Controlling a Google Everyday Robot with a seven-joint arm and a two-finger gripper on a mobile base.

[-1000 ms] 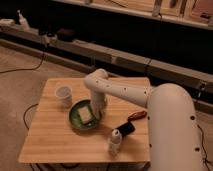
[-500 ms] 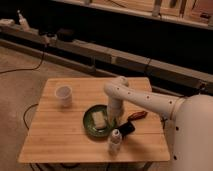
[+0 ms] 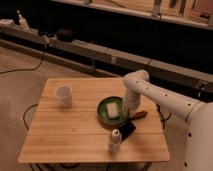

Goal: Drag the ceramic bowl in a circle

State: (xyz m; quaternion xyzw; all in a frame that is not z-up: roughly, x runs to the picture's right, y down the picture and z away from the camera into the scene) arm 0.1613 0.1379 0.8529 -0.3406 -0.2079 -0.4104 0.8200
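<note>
Dim warm light, deep shadows, claw pale beside ceramic bowl

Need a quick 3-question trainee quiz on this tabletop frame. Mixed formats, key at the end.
1. True or false: the small white cup stands apart from the dark-green glossy ceramic bowl on the wooden table.
2. Where is the gripper? A) over the cup; B) at the bowl's rim, on the side away from the cup; C) off the table.
3. What lies in the bowl?
Key: 1 true; 2 B; 3 a pale yellowish rectangular block.
</note>
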